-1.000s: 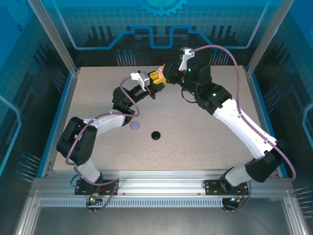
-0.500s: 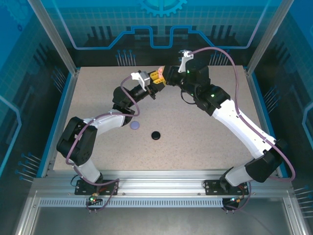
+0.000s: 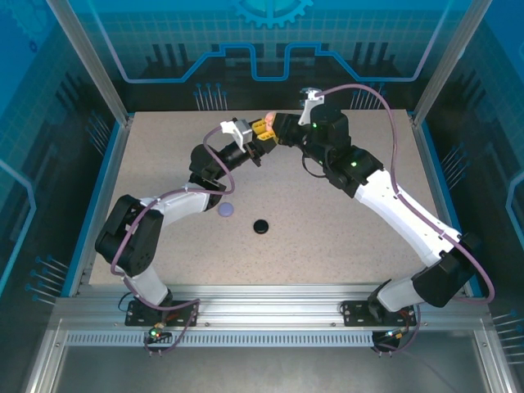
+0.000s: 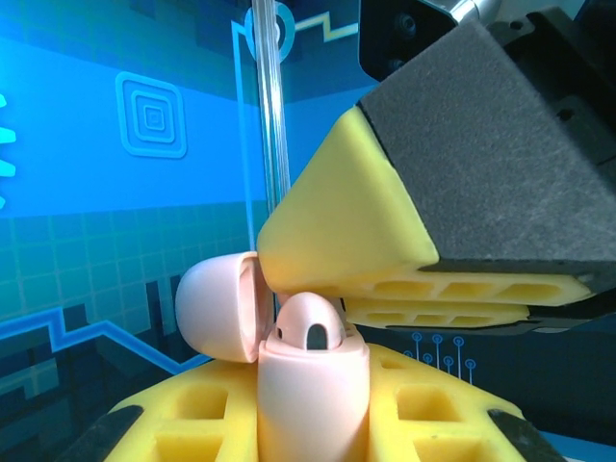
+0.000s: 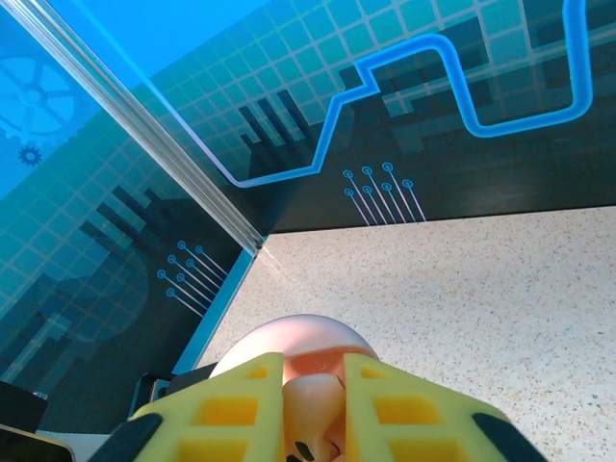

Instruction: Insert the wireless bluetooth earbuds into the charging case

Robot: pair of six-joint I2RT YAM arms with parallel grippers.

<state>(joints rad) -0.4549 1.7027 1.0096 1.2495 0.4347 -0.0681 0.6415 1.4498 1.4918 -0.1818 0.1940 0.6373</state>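
open pale pink round charging case (image 4: pixel 313 385) clamped in left gripper (image 4: pixel 313 428) at lower centre, pale pink stemmed earbud (image 4: pixel 308 327) pinched by right gripper (image 5: pixel 313 371), above speckled counter (image 5: pixel 462 289)

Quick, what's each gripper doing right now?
Left gripper: closed on the open pink case.
Right gripper: at the pink earbud; grip cannot be told.
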